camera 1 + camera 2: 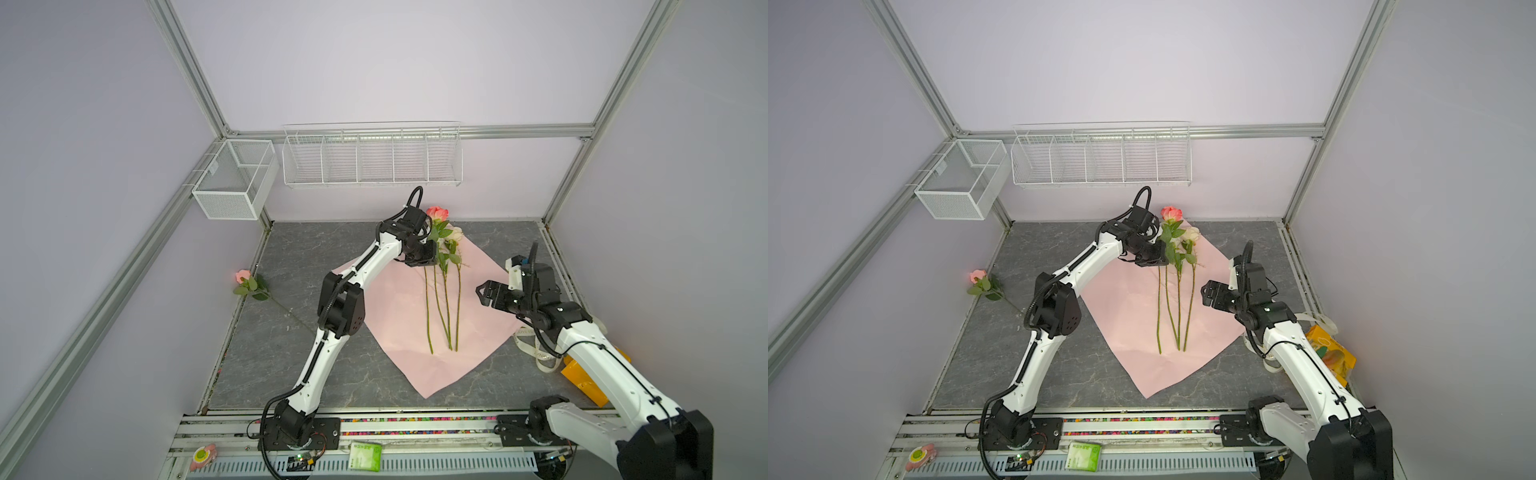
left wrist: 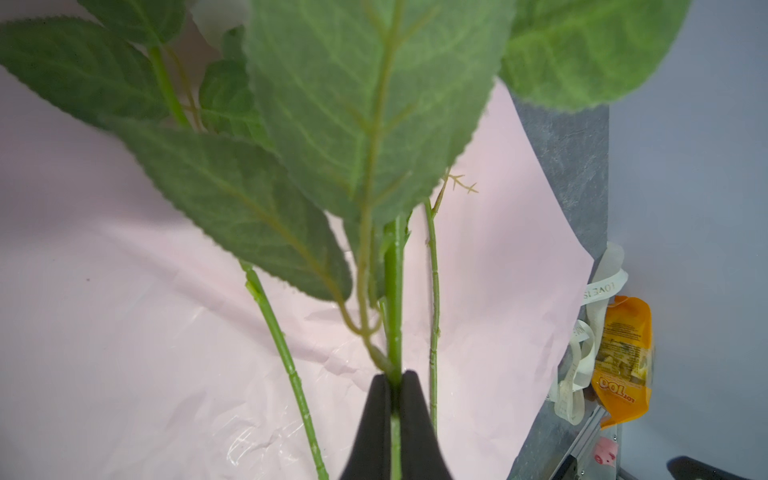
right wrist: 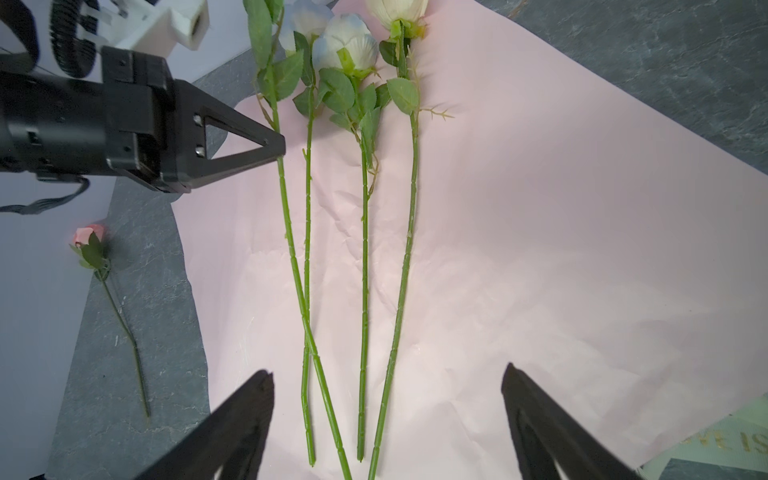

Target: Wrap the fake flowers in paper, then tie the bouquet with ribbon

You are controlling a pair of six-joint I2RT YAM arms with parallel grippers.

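Observation:
The bouquet of fake flowers [image 1: 442, 307] lies as loose long-stemmed roses on a pink paper sheet [image 1: 395, 316], stems side by side. My left gripper [image 2: 395, 376] is shut on the green stem [image 3: 286, 216] of a pink rose [image 1: 437, 212] just below its leaves, and the head end is raised. The same gripper [image 1: 428, 259] shows at the paper's far corner in both top views. Two pale blue roses [image 3: 349, 39] and a cream one [image 3: 399, 10] rest flat beside it. My right gripper [image 3: 388, 374] hangs open above the stem ends, holding nothing, at the paper's right side [image 1: 1204, 293].
A lone pink rose [image 1: 245, 278] lies on the grey tabletop by the left wall. A cream lettered ribbon [image 2: 598, 291] and an orange packet [image 1: 1331, 349] sit at the right edge under the right arm. A wire rack [image 1: 372, 156] and a mesh box [image 1: 232, 178] hang on the walls.

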